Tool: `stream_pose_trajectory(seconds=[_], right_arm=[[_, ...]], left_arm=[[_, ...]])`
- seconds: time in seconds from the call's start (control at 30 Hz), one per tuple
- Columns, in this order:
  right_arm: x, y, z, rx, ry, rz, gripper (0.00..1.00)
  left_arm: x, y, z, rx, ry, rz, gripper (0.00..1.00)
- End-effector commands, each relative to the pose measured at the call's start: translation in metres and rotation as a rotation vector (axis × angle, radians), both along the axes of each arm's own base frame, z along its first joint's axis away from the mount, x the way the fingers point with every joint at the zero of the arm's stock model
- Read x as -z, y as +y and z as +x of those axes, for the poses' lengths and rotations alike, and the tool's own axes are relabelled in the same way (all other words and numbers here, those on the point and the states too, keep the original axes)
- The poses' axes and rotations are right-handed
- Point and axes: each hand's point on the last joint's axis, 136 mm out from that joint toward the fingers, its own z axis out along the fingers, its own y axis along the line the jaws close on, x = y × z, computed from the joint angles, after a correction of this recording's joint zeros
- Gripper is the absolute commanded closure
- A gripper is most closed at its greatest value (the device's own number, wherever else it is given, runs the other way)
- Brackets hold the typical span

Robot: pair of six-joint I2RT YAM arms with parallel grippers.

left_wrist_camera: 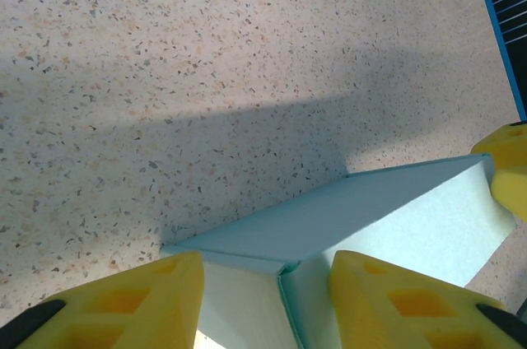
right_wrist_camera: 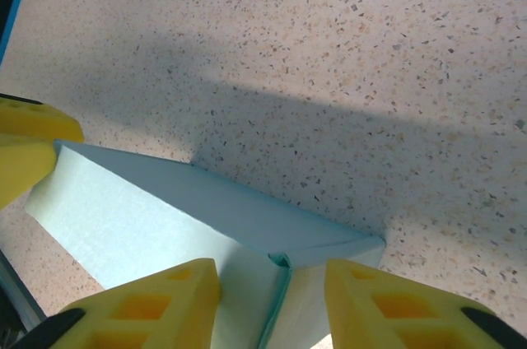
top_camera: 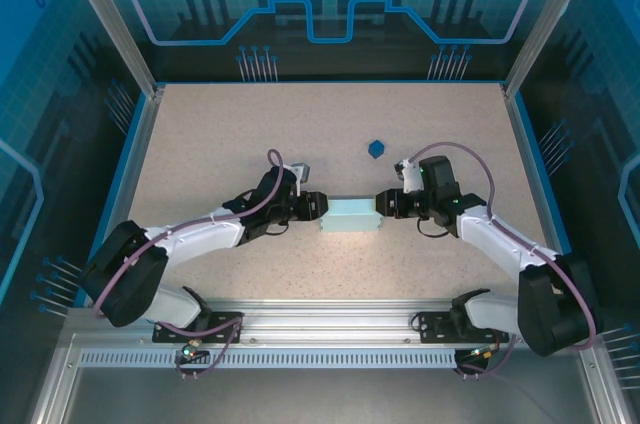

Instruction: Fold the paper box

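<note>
Sky-blue card stands formed as a rectangular paper box (top_camera: 350, 215) at centre frame, seemingly near finished, with the end flaps probably left to tuck. The left gripper (top_camera: 318, 206) and right gripper (top_camera: 382, 202) bracket its ends, jaws part-open; whether they pinch the card cannot be told. Wrist views reveal the end-flap seams (left_wrist_camera: 280, 271); the overhead adds a dark blue cube (top_camera: 376, 148) just above.

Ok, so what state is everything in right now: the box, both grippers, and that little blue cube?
paper box: folded up into a box shape, a gripper at each end; whether it is held above the table cannot be told.
left gripper: part-open, at the box's left end; whether it pinches the card cannot be told.
right gripper: part-open, at the box's right end; whether it pinches the card cannot be told.
blue cube: loose on the table beyond the box, untouched.
</note>
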Motion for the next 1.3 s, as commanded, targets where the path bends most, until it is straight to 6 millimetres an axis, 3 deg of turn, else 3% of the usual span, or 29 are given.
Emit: stream_pose_trajectory(seconds=[0.0,0.17,0.43,0.8,1.1,1.27], right_arm=[[0.002,-0.003,-0.015,-0.017,0.068,-0.03,0.55],[-0.013,-0.005,-0.017,-0.023,0.04,-0.034,0.51],[-0.009,-0.009,-0.031,-0.042,0.054,-0.045,0.48],[0.015,-0.006,-0.033,-0.073,0.095,-0.048,0.51],[0.018,-0.006,-0.035,-0.084,0.107,-0.051,0.54],[0.017,-0.006,-0.035,-0.084,0.103,-0.052,0.55]], left_arm=[[0.057,0.019,-0.053,0.071,0.256,0.153,0.52],[0.037,0.012,-0.042,0.054,0.204,0.121,0.45],[0.003,0.004,-0.027,0.026,0.122,0.045,0.38],[0.015,0.002,-0.041,0.031,0.179,-0.022,0.33],[-0.008,0.012,-0.037,-0.044,0.101,-0.079,0.27],[-0.021,0.012,-0.046,-0.03,0.078,-0.112,0.23]])
